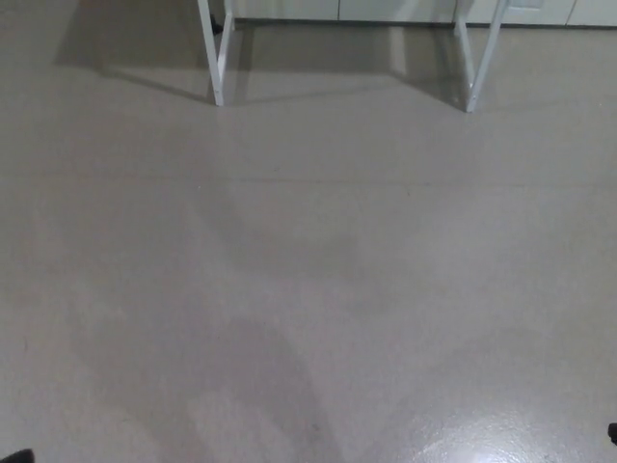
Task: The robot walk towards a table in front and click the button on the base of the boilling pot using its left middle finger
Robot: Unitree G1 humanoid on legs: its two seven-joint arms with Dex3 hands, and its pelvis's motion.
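Only the white legs of the table [218,53] show at the top of the head view, a left pair and a right pair [476,60]. The tabletop, the boiling pot and its button are out of the picture. A dark sliver of my left hand [15,455] peeks in at the bottom left corner. At the right edge low down, a small dark tip of my right hand [612,433] shows. Both hands are far from the table, and too little of either shows to tell its state.
Grey-beige floor [308,270] stretches between me and the table legs, with soft shadows and a glare patch at the bottom right. A pale wall base or cabinet front [386,10] runs behind the table.
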